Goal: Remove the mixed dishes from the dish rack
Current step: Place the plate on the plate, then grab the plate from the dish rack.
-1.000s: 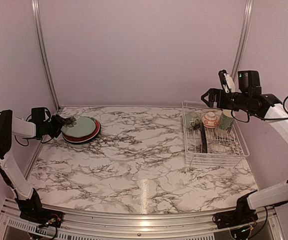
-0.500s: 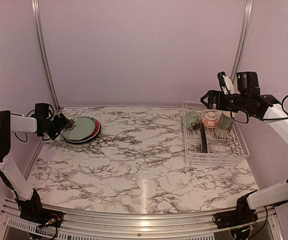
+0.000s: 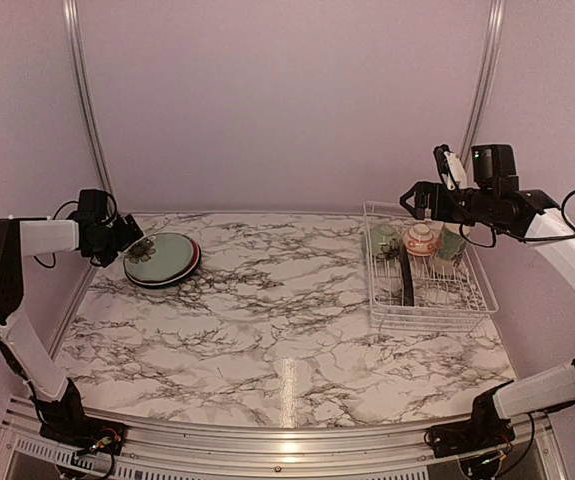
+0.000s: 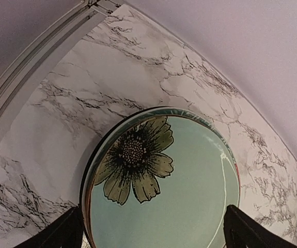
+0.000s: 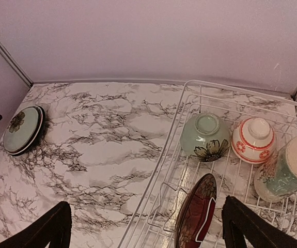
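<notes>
Gleaming marbled tabletop, lilac walls, left end effector spread apart, right end effector likewise

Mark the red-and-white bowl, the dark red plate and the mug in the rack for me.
red-and-white bowl (image 5: 251, 143): right wrist view, on its patterned side.
dark red plate (image 5: 196, 211): right wrist view, middle of its face.
mug (image 5: 276, 176): right wrist view, on its greenish side.
</notes>
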Motion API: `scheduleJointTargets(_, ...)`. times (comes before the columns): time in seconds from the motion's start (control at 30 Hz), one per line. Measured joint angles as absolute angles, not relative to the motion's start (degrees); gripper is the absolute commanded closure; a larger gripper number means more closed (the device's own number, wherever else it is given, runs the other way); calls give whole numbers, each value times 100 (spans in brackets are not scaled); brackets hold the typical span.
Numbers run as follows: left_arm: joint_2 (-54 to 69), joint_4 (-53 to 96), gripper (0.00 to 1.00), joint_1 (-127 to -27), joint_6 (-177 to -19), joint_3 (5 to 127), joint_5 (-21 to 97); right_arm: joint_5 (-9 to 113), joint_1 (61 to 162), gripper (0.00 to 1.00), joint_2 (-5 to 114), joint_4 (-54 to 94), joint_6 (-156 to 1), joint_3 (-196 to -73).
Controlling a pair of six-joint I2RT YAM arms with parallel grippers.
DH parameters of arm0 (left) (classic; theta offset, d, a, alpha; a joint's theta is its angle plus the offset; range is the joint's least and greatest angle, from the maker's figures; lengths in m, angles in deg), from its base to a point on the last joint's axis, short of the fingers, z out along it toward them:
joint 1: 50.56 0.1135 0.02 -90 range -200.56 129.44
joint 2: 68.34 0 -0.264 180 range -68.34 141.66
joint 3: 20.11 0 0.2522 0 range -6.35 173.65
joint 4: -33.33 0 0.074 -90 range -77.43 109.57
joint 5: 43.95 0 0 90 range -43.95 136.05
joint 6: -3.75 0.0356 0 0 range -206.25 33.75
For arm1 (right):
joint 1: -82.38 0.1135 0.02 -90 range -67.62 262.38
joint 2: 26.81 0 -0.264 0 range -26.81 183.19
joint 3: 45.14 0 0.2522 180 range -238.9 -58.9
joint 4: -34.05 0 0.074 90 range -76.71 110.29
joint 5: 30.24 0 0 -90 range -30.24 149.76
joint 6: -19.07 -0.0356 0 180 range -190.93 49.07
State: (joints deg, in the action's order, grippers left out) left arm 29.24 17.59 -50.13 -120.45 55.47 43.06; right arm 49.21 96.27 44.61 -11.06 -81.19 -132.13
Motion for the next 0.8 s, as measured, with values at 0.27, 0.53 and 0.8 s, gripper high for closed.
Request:
scheduleJointTargets(0.27, 2788, 1499, 1, -5040, -11914, 5584, 4783, 5284, 9627, 4, 4588, -1286, -8073, -13216)
scheduleJointTargets(0.53, 2034, 1503, 1, -5542, -11855, 5475, 4560, 5638, 9640, 18, 5270, -2094, -8170, -13213)
scheduleJointTargets(0.8, 1713, 1545, 1, -6156, -11833, 5497, 4420, 5736, 9731, 33, 5604, -2383, -8576, -12951)
